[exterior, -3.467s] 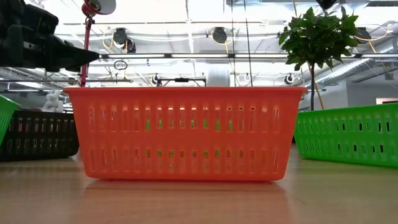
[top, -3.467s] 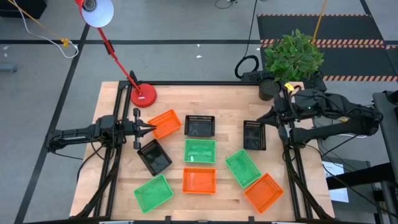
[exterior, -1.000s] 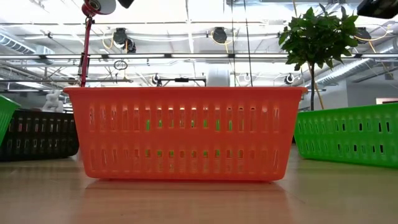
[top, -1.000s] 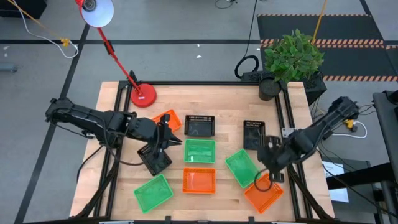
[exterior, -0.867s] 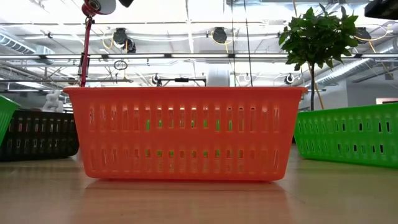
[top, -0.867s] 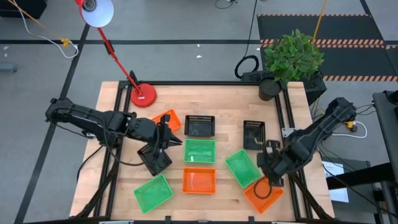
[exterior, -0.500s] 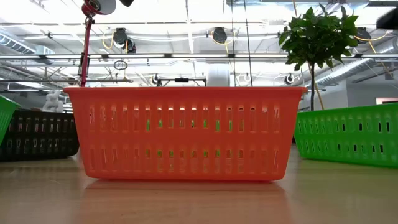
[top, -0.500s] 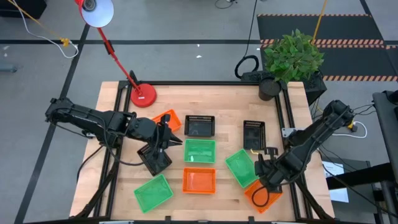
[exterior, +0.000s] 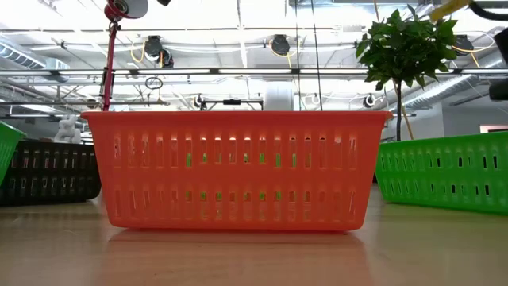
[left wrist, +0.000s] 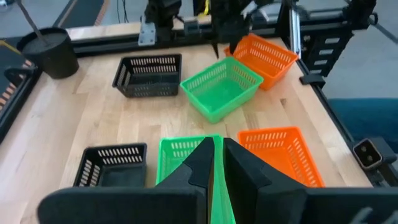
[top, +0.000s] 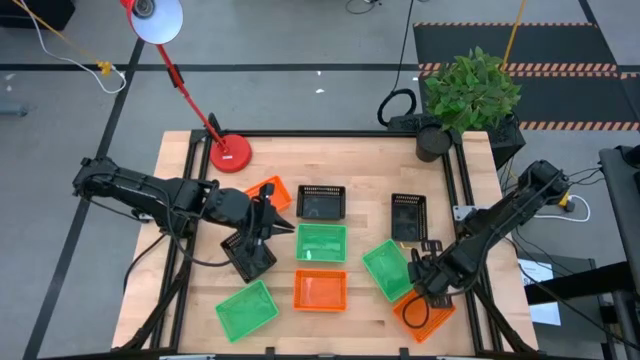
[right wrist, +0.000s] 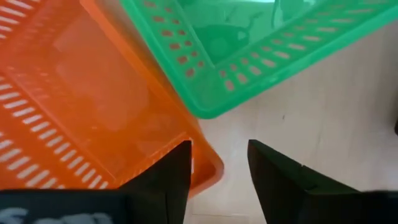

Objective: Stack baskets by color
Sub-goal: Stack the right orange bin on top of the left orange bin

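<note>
Right gripper [right wrist: 217, 168], fingers apart at orange basket [right wrist: 81, 118] corner; risk: nudging the touching green basket [right wrist: 261, 43] when closing.

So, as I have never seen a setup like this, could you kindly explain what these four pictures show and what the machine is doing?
It is a robot with two dark arms at a wooden table. One picture looks straight down, one sits at table height, and two come from cameras on the arms' wrists. Nine small slotted baskets lie scattered, none stacked: three green, three orange, three black, beside a red lamp and a potted plant. The right gripper is open, its fingers either side of the corner of the orange basket at the table's near right, next to a tilted green basket; nothing is gripped yet. The left gripper hangs near the middle green basket, fingers nearly together, holding nothing.
</note>
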Controlling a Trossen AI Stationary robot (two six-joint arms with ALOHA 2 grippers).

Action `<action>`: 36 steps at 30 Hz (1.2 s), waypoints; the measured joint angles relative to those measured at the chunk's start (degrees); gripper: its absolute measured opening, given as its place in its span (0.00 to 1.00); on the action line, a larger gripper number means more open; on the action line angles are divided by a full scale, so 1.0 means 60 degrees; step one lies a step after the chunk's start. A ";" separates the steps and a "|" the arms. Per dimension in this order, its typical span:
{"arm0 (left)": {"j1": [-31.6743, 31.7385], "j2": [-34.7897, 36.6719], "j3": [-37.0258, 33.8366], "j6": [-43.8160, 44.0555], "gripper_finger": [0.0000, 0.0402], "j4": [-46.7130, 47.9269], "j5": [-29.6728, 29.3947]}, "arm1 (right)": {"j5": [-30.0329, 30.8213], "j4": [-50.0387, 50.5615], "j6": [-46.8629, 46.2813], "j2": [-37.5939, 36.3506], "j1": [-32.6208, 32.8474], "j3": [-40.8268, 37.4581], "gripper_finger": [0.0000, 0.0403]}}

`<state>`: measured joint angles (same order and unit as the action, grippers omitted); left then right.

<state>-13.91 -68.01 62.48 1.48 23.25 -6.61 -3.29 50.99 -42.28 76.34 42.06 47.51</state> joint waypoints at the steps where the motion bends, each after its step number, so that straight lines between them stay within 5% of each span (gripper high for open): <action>1: 0.0000 0.0000 0.0000 -0.0064 0.09 -0.0045 -0.0001 | 0.0000 0.0002 0.0056 0.0000 0.0000 -0.0020 0.36; 14: 0.0000 0.0004 0.0000 -0.0222 0.09 -0.0147 -0.0004 | -0.0879 -0.0123 0.0358 -0.0015 0.0000 -0.0027 0.03; 24: -0.0004 0.0004 0.0000 -0.0216 0.09 -0.0143 -0.0004 | -0.1696 -0.0185 -0.0344 -0.0011 0.0017 0.0196 0.01; 36: -0.0004 0.0004 0.0000 -0.0444 0.09 -0.0132 0.0000 | -0.1040 0.0070 -0.2053 -0.0004 -0.0018 0.2681 0.01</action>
<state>-13.93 -67.99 62.48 -1.19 22.46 -6.61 -9.53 51.41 -54.60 76.31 41.96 63.60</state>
